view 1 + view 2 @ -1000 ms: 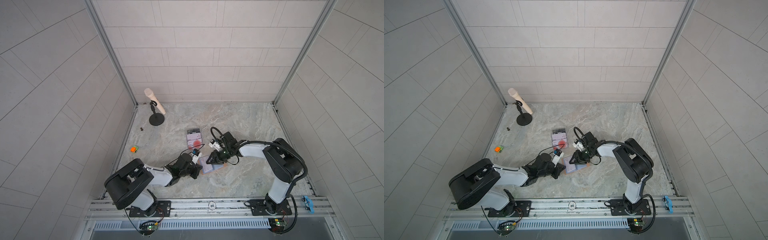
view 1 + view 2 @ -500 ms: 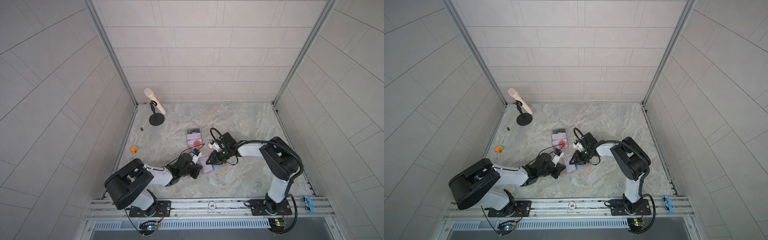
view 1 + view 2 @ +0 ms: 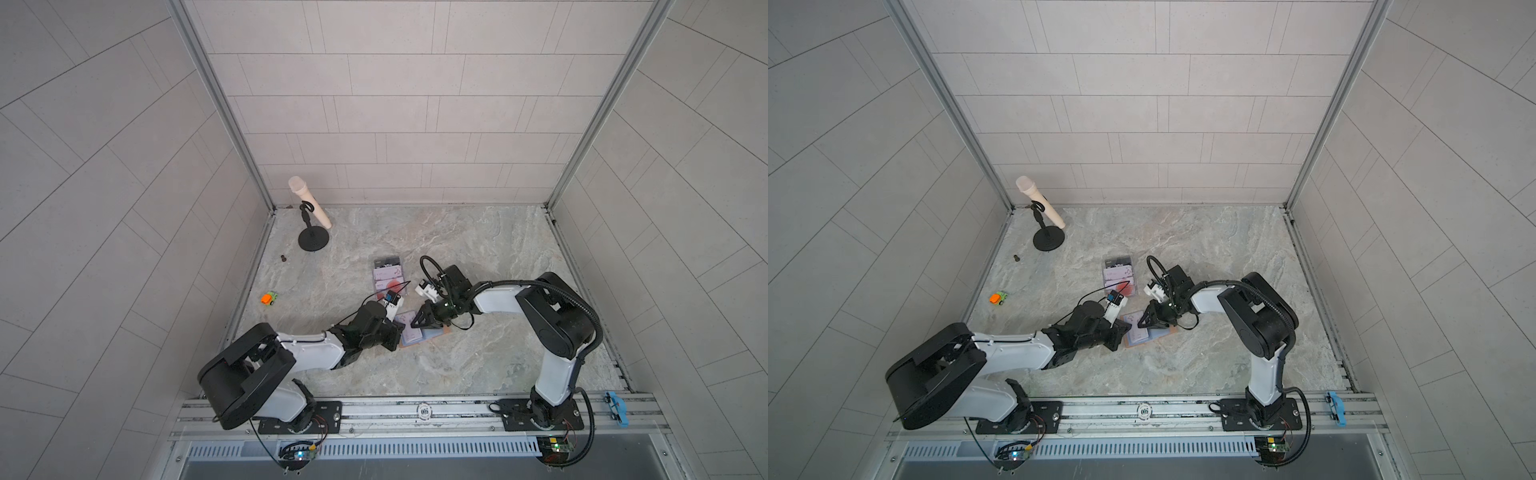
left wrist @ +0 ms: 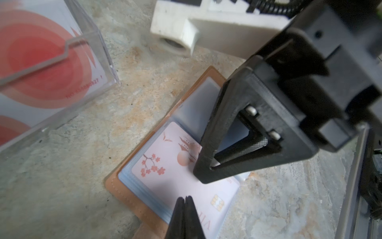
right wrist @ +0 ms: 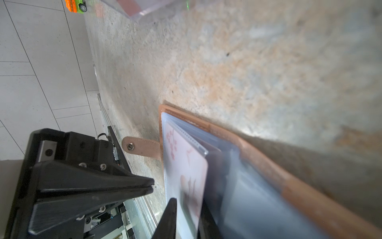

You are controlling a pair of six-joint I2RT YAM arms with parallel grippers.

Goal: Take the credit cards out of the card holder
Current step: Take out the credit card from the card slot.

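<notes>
The holder [image 3: 420, 337] is lying open on the table [image 3: 478, 257], low and roughly toward 6 o'clock of centre in both top views, its tan cover down and its clear sleeves up, with the opened spread running roughly 9 to 3 o'clock. A pink card [image 4: 165, 171] is sitting in the top sleeve of the 9 o'clock page. The two arms are meeting over it: the left gripper [image 3: 401, 329] is reaching in from 9 o'clock and the right gripper [image 3: 414, 323] from 3 o'clock. The left fingers are pressed fully together, holding nothing, and their tips are sitting just at the holder's 9 o'clock edge [image 5: 152, 186]; whether they are pressing on it I cannot tell. The right fingers are standing a narrow gap apart, one on each side of the card's edge in the right wrist view [image 5: 188, 204], so the card is lying between them rather than beside them; a firm pinch is not showing yet. The right arm is therefore the nearer one, and the coming pull is looking like a slide out toward 3 o'clock, along the spread, with the left tips placed to be bracing the holder against dragging
</notes>
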